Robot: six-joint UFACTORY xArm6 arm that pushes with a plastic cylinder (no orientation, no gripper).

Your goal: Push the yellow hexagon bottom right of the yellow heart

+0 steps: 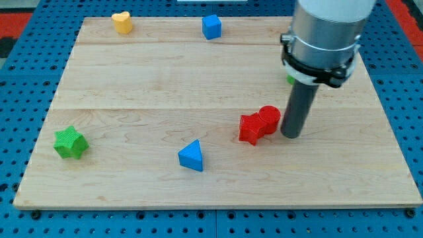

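The yellow heart sits at the top left of the wooden board. No yellow hexagon shows in this view; it may be hidden behind the arm. My tip rests on the board at the view's right, just right of a red cylinder, close to touching it. A red star-shaped block lies against the cylinder's left side. The arm's grey body covers the board's top right corner.
A blue cube sits at the top middle. A blue triangle lies at the bottom middle. A green star lies at the left edge. A sliver of a green block shows behind the arm.
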